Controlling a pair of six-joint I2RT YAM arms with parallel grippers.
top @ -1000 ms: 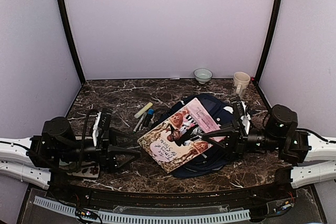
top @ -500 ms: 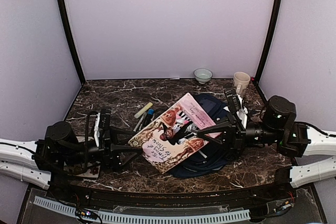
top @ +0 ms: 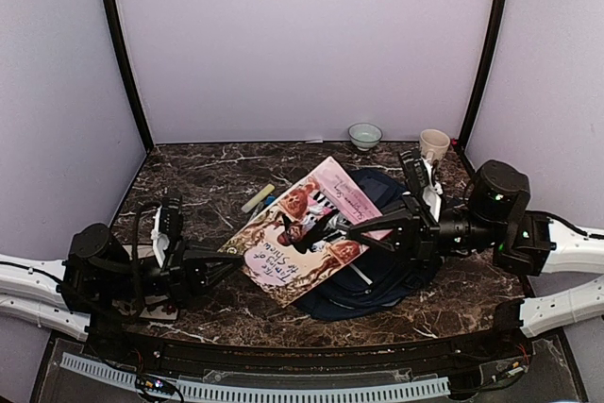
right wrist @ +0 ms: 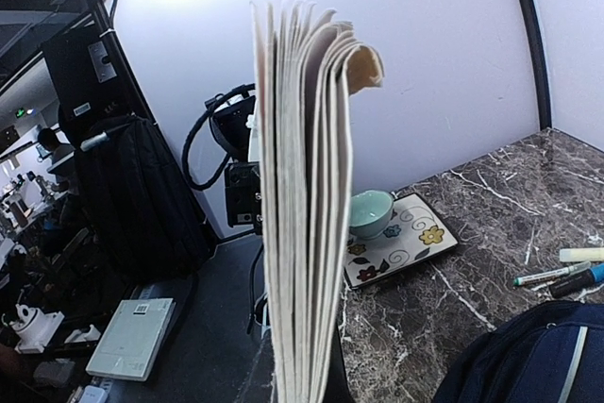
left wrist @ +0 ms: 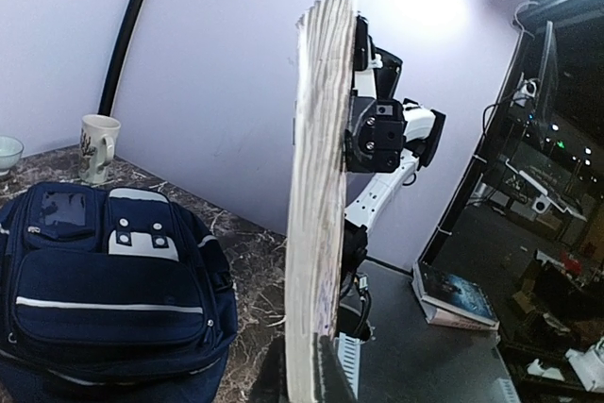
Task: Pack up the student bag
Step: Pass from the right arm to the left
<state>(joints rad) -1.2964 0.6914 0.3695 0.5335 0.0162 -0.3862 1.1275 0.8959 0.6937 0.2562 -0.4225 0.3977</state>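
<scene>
Student bag [top: 376, 282] lies flat on the marble table [top: 193, 176], right of centre, front up. It is navy with white stripes and a white dotted patch, pockets zipped; the main opening can't be made out. A pink-covered book [top: 297, 233] is held tilted over its left half. Left gripper [top: 228, 257] is clamped on the book's near-left corner, right gripper [top: 310, 231] clamped on its right corner. Open marble at left rear. Floral tray [right wrist: 401, 244] by the left arm carries a teal bowl [right wrist: 370, 212]. Mug [top: 433, 146] and a second bowl [top: 364, 135] at the back edge, contents unseen. Pens [top: 260, 201] just left of the book.
</scene>
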